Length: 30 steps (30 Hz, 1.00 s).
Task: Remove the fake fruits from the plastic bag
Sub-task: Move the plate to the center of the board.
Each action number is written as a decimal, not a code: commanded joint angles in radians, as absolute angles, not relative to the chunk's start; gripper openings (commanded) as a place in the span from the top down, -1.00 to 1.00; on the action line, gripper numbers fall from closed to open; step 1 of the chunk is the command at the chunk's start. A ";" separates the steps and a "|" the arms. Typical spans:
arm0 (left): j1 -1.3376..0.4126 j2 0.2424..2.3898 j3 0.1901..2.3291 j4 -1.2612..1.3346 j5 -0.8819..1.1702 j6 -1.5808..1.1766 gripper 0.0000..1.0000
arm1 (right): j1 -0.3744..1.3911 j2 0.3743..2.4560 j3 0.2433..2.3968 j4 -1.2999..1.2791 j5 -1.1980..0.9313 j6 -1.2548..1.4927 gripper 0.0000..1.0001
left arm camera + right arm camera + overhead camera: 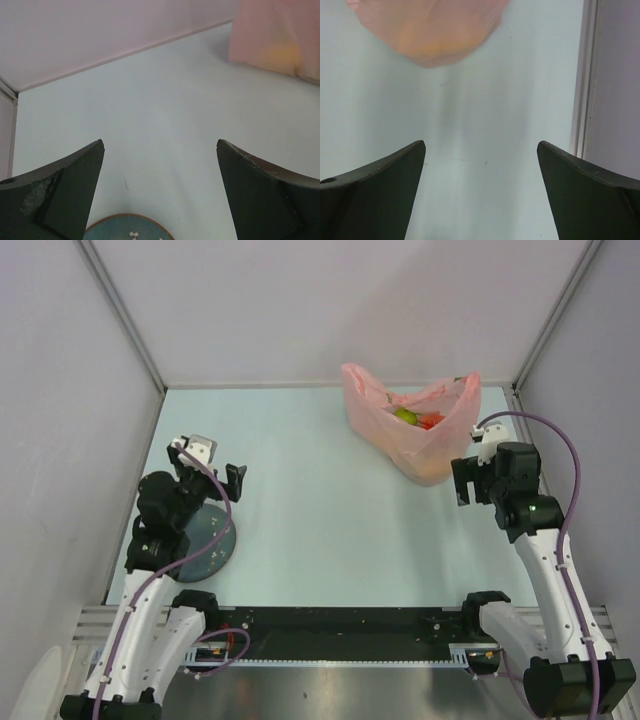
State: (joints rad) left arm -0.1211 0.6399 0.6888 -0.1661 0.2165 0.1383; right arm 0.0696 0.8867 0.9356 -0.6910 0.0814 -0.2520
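Observation:
The pink plastic bag (410, 430) stands open at the back right of the table. Inside it I see a green fruit (405, 416) and a red one (430, 421); the other fruits are hidden. My right gripper (487, 480) is open and empty just right of and in front of the bag. In the right wrist view the gripper (481, 145) faces bare table, with the bag (427, 27) ahead to the left and an orange-yellow fruit showing through it. My left gripper (208, 472) is open and empty at the left. In its wrist view the gripper (160, 145) has the bag (272, 40) far ahead to the right.
A round dark blue-grey plate (205, 545) lies under my left arm, its rim at the bottom of the left wrist view (127, 230). Grey walls close the table on the left, back and right; the right wall's rail (585, 100) is close to my right gripper.

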 commanded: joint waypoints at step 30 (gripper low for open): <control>-0.187 1.285 1.504 -0.267 0.598 -0.166 -0.99 | 0.109 1.221 1.468 -0.328 0.251 -0.055 -0.93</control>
